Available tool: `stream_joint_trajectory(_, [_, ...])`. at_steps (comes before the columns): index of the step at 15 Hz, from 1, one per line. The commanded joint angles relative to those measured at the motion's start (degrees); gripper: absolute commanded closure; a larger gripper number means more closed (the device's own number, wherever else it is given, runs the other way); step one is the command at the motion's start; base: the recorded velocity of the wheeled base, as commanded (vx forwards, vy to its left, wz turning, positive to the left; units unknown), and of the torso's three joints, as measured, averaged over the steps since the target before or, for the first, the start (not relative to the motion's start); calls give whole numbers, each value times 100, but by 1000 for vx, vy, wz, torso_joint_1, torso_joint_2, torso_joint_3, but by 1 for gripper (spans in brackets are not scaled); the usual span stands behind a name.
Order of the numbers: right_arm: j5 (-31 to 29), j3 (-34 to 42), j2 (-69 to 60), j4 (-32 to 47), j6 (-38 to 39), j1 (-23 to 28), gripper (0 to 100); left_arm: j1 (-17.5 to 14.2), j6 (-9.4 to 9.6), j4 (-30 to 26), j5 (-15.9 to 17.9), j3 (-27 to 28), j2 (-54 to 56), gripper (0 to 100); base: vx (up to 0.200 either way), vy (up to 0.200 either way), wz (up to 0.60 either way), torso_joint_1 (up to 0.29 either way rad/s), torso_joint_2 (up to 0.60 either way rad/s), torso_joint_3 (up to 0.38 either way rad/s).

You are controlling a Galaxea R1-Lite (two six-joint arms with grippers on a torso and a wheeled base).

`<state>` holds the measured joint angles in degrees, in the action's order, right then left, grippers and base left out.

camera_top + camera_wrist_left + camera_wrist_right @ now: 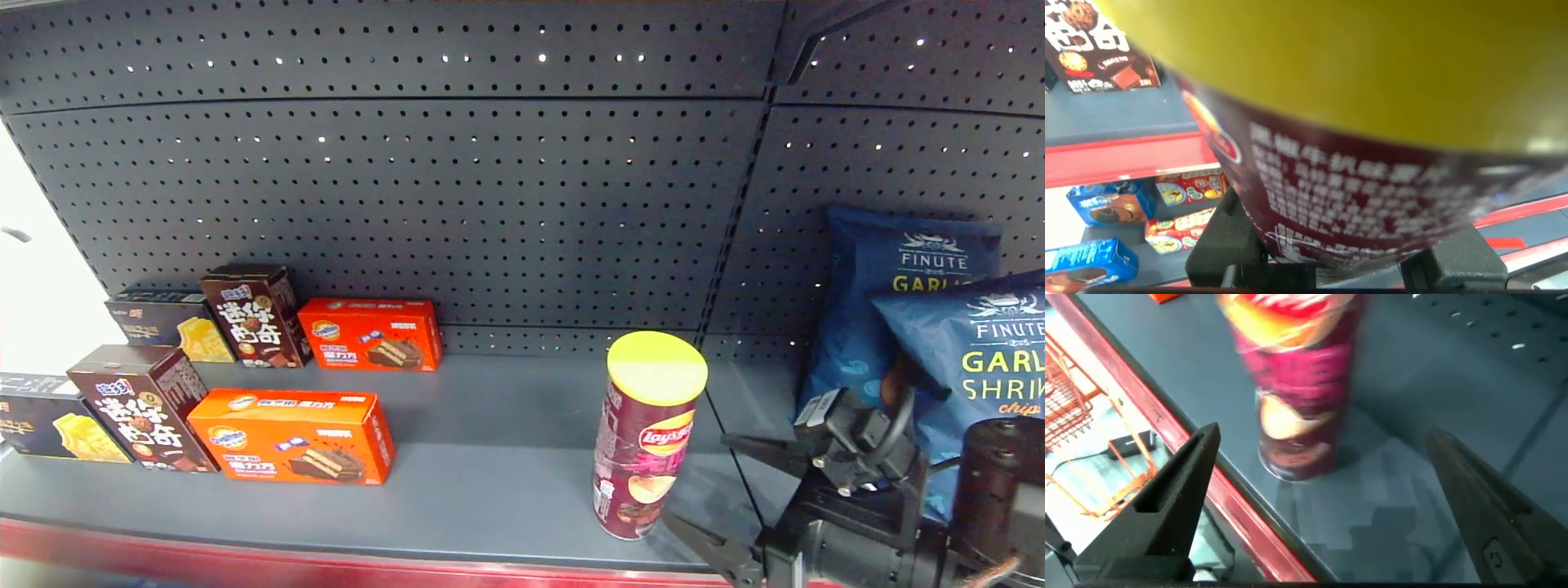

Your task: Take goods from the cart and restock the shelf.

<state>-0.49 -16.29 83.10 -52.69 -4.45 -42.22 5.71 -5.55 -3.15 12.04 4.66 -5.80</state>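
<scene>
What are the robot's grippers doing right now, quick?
Left gripper: shut on a can.
Right gripper: open, holding nothing.

Overall level: moderate and even, from above and in front; dark shelf (pixel 490 457) free of hard shadows.
Backlight: white pinpoints through the holes of the pegboard panel (pixel 490 204), densest along its top.
Overexposure: blown-out white patch (pixel 33 269) beyond the shelf's left edge.
Glare: soft sheen on the yellow lid (pixel 657 367) of the standing can (pixel 645 457); faint gloss on the orange box (pixel 294 433) near the front-left corner.
Shadows: short and diffuse at the foot of can and boxes.
Distortion: panel seams bowed in the head view, most toward its corners.
Blur: standing can smeared in the right wrist view, upper part worst; held can (pixel 1372 204) too near the lens in the left wrist view, print soft, lid a yellow wash.
</scene>
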Motion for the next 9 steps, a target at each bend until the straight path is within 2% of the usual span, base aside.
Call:
stream_joint_trajectory(1, [5, -270, -1226, 1024, -74, 38, 0, 1, 10, -2, 0, 123, -9, 100, 0, 0, 0, 0, 0, 0])
stream_joint_trajectory(3, [-74, -665, -2281, 2799, -74, 3, 0, 1, 10, -11, 26, 360, -9, 100, 0, 0, 0, 0, 0, 0])
stream_joint_trajectory(4, [-180, -727, -2641, 3318, -74, 3, 0, 1, 10, -19, 52, 448, -9, 100, 0, 0, 0, 0, 0, 0])
stream_joint_trajectory(8, [-250, -516, -4074, 4487, -30, -147, 0, 1, 27, -81, 764, 1301, -272, 100, 0, 0, 0, 0, 0, 0])
stream_joint_trajectory(9, [-241, -507, -4153, 4574, -21, -155, 0, 1, 27, -81, 861, 1371, -334, 100, 0, 0, 0, 0, 0, 0])
